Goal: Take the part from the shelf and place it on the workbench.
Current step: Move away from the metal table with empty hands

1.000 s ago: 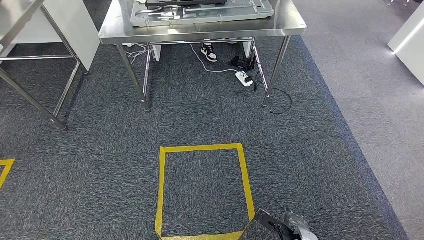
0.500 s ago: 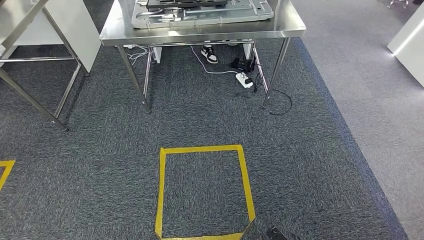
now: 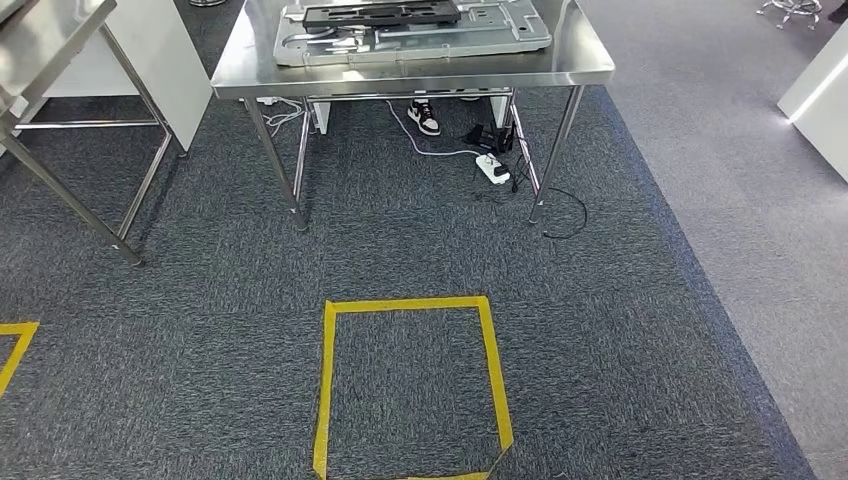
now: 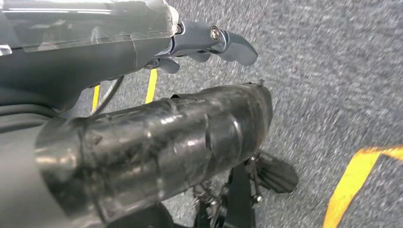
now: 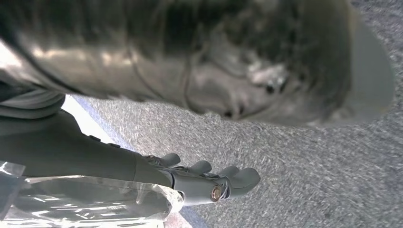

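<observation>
The steel workbench (image 3: pixel 400 72) stands ahead at the far end of the carpet. A grey metal plate (image 3: pixel 500 30) lies on it, carrying a flat black part (image 3: pixel 380 13). In the left wrist view my left hand (image 4: pixel 190 118) hangs over the carpet, its dark fingers (image 4: pixel 223 42) stretched out and lightly bent, with nothing in it. Over the carpet in the right wrist view, my right hand (image 5: pixel 204 183) has its fingers (image 5: pixel 237 178) extended side by side. Its thumb (image 5: pixel 266 71) is a blurred grey mass well apart from them, and only carpet shows between.
A yellow tape square (image 3: pixel 328 390) marks the floor just ahead, with another tape corner (image 3: pixel 15 345) at the left. A steel-framed rack (image 3: pixel 60 195) stands at the left. A person's shoe (image 3: pixel 425 115), a power strip (image 3: pixel 495 168) and cables lie under the bench. A white cabinet (image 3: pixel 815 70) stands far right.
The camera has moved: the whole scene slid down the picture, showing more of the bench top. My right hand, at the bottom edge a second ago, has dropped out of the head view.
</observation>
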